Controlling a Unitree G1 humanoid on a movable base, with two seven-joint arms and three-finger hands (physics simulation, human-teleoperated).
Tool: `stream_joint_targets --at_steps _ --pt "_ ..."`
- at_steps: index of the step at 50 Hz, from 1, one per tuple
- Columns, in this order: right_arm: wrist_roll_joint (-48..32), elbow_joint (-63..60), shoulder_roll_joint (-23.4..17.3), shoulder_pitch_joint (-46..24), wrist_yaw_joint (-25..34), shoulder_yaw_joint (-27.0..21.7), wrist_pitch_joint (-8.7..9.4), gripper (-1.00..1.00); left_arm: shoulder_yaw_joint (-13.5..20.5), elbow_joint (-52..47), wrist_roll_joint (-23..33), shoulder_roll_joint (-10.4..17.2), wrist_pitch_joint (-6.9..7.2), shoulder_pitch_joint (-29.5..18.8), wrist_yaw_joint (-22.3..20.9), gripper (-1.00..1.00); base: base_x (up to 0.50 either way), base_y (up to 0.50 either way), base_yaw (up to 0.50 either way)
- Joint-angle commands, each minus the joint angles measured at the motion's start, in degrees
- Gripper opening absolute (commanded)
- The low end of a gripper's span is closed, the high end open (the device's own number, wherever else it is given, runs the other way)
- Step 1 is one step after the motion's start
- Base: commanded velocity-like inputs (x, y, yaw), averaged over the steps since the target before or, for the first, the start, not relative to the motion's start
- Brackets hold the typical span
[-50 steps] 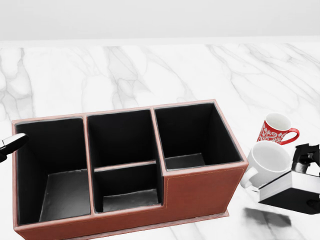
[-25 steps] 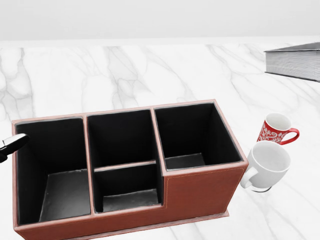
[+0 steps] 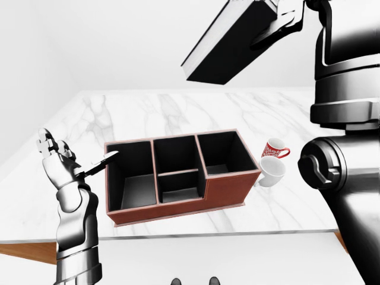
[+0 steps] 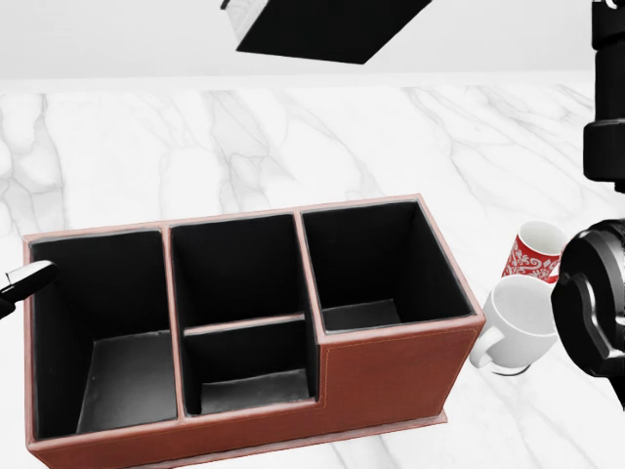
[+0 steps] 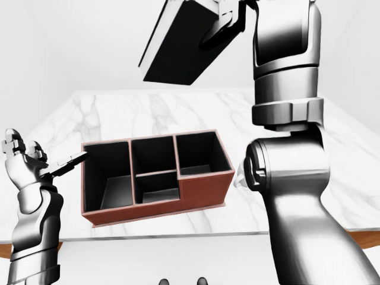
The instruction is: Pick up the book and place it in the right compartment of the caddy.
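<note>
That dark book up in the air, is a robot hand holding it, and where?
Yes: the right robot hand grips the book at its upper right end, high above the caddy. The left robot hand holds nothing.

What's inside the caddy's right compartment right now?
Nothing: the caddy's right compartment shows only dark walls and bare floor. Its near floor strip is hidden by its own wall. The book hangs high above in the right hand.
</note>
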Motion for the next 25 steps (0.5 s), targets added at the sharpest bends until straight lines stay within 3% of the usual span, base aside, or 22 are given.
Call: stream_joint_targets --at_steps 1,4,11,25 --pt "1.06 30.85 4.54 -15.04 0.09 5.39 0.0 -1.0 -1.46 0.35 1.02 -0.61 0.0 0.59 -0.11 1.0 0.0 0.0 0.0" --pt "-4.24 32.18 3.36 -15.15 0.09 9.0 0.0 -1.0 -1.64 0.38 1.1 -0.68 0.0 0.66 -0.11 1.0 0.0 0.0 0.0" --pt "-13.32 29.96 2.58 -12.87 0.09 10.53 0.0 -1.0 -1.65 0.56 1.17 -0.71 0.0 0.67 -0.21 1.0 0.0 0.0 0.0" --pt "-20.9 27.28 4.63 -5.59 0.09 7.83 0.0 -1.0 -1.48 0.09 1.03 -0.73 0.0 0.9 -0.22 1.0 0.0 0.0 0.0"
